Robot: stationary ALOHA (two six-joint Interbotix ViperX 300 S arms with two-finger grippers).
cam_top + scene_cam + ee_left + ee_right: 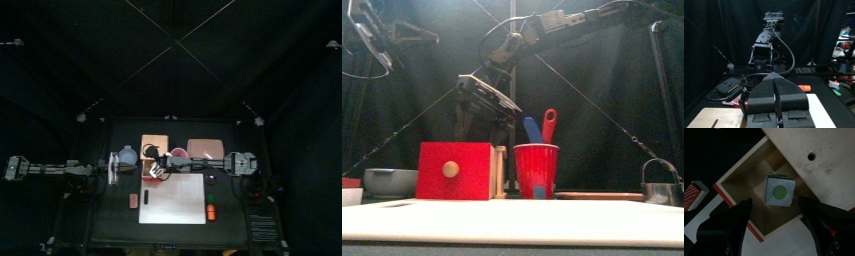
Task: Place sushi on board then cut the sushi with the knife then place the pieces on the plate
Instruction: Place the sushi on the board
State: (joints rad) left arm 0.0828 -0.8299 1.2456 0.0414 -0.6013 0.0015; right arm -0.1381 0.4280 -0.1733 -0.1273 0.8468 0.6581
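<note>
Top view: shows the right arm reaching past the middle, with the right gripper (156,166) hanging over the wooden box (156,146) at the back of the white cutting board (175,196). Puts the red cup just beside the box. Places the left gripper (127,158) at rest near the box's left side.

Front view: has the right arm slanting down from the upper right, wrist bent downward above the box. Sets the red drawer front (454,171) just beside the red cup (536,170), which holds the blue knife (531,128) and red knife (548,122) upright.

Left wrist view: shows that pincer pressed together with nothing in it.

Right wrist view: looks straight down into the open drawer (751,188), where the sushi roll (779,190) stands on end near the middle. Shows the jaws spread wide to either side and apparently above it, apart from it. Leaves little room, though: a jaw could catch a drawer wall or the box's top on the way down. Could also tip the roll with an off-centre close, or split its blocks with a grip across a joint.
</note>
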